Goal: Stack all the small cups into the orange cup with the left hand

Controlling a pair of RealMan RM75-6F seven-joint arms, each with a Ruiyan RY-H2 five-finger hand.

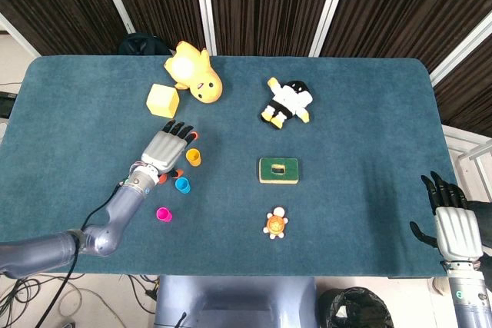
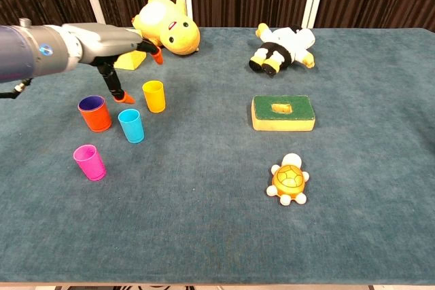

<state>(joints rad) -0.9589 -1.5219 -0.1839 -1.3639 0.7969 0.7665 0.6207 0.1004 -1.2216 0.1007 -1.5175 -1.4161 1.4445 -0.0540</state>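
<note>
Orange cup [image 2: 96, 115] upright on the counter, a purple cup [image 2: 90, 103] nested inside it, only the purple rim showing. Blue cup [image 2: 131, 125] upright just right of the orange one, apart from it. Yellow cup [image 2: 154, 96] upright, farther back and right of the blue. Pink cup [image 2: 90, 162] upright, nearest the front edge, standing alone in front of the orange. All open end up. From overhead the orange cup is mostly hidden; blue [image 1: 182, 184], yellow [image 1: 194, 157] and pink [image 1: 163, 214] show clearly.

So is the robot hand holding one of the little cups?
No. The left robot hand is open just left of the yellow cup, holding nothing. The right robot hand is empty too.
</note>
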